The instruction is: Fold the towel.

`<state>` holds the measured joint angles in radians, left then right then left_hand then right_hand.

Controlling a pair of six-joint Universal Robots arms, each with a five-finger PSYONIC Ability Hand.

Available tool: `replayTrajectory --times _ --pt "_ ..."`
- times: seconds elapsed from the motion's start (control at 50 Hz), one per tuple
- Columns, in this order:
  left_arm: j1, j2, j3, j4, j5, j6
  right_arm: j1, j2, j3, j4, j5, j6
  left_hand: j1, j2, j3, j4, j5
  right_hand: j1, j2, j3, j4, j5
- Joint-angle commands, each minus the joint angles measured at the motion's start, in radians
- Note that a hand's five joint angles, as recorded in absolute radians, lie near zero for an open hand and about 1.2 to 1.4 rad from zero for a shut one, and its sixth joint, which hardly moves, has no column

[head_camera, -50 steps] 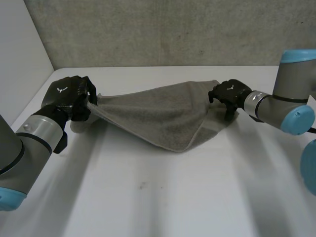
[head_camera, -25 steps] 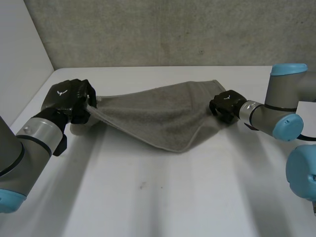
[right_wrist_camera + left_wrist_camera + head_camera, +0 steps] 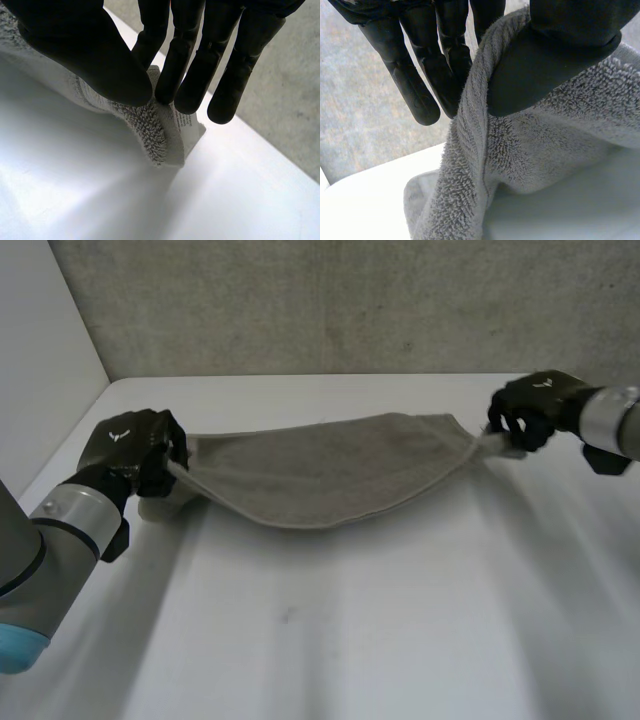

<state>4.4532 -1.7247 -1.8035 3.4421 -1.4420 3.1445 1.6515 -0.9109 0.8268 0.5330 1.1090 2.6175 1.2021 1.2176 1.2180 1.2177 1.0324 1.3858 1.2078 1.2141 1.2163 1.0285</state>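
A grey towel (image 3: 320,468) hangs stretched between my two hands above the white table (image 3: 350,620), sagging in the middle. My left hand (image 3: 135,450) grips its left end. In the left wrist view the thumb (image 3: 555,55) presses the towel's edge (image 3: 470,145) against the fingers (image 3: 420,75). My right hand (image 3: 530,410) holds the right end, lifted off the table. In the right wrist view the thumb (image 3: 85,45) and fingers (image 3: 185,65) pinch the towel's corner (image 3: 160,130), where a white label shows.
A grey wall (image 3: 330,305) stands along the table's far edge and a white panel (image 3: 40,360) closes the left side. Bare white table lies in front of the towel.
My right hand closed on the towel's right corner, then rose and moved out to the right, pulling the towel taut. The left hand kept its grip and shifted slightly lower.
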Motion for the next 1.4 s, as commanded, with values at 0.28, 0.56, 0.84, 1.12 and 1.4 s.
replayTrajectory --times 0.28,0.56,0.84,1.12,1.4 --pt "-0.009 0.112 -0.095 -0.205 0.015 0.005 -0.225 -0.615 0.753 -0.11 -0.014 -0.195 0.194 0.179 0.178 0.179 0.189 0.01 0.188 0.182 0.18 0.193" --pt "0.001 0.059 -0.094 -0.222 0.065 0.022 -0.246 -0.617 0.859 -0.211 -0.035 -0.201 0.194 0.179 0.178 0.179 0.189 -0.816 -0.638 -0.645 -0.647 -0.634" --pt "-0.014 -0.062 0.108 -0.228 0.057 0.091 -0.101 -0.585 1.025 -0.355 -0.046 0.058 0.194 0.179 0.178 0.179 0.189 -1.004 -0.826 -0.833 -0.835 -0.822" --pt "-0.028 -0.194 0.354 -0.287 0.034 0.012 0.094 -0.572 1.143 -0.57 -0.031 0.404 0.194 0.179 0.178 0.179 0.189 -1.195 -1.017 -1.023 -1.026 -1.012" --pt "-0.028 -0.243 0.403 -0.31 0.031 -0.029 0.172 -0.362 1.134 -0.746 0.146 0.398 0.194 0.179 0.178 0.179 0.189 -0.923 -0.745 -0.751 -0.753 -0.74"
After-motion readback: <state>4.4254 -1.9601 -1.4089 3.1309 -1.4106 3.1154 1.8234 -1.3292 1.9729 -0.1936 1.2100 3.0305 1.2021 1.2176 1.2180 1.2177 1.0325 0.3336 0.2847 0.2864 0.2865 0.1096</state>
